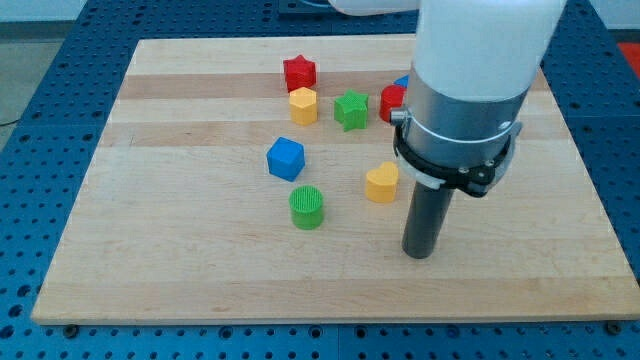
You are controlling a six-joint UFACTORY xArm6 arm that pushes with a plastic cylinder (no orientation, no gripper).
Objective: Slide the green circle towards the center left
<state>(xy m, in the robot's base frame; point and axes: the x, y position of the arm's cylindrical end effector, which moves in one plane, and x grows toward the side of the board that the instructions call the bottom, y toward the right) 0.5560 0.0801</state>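
The green circle [307, 206] is a short round block on the wooden board [160, 200], a little below the board's middle. My tip [421, 252] rests on the board to the right of it and slightly lower, about a hand's width away and not touching it. A yellow heart-shaped block [381, 183] lies between them, just up and left of the rod.
A blue cube [285, 158] sits just above-left of the green circle. Further up are a yellow hexagon-like block [303, 104], a red star [299, 72] and a green star [351, 109]. A red block [391, 101] and a blue block [401, 82] are partly hidden behind the arm.
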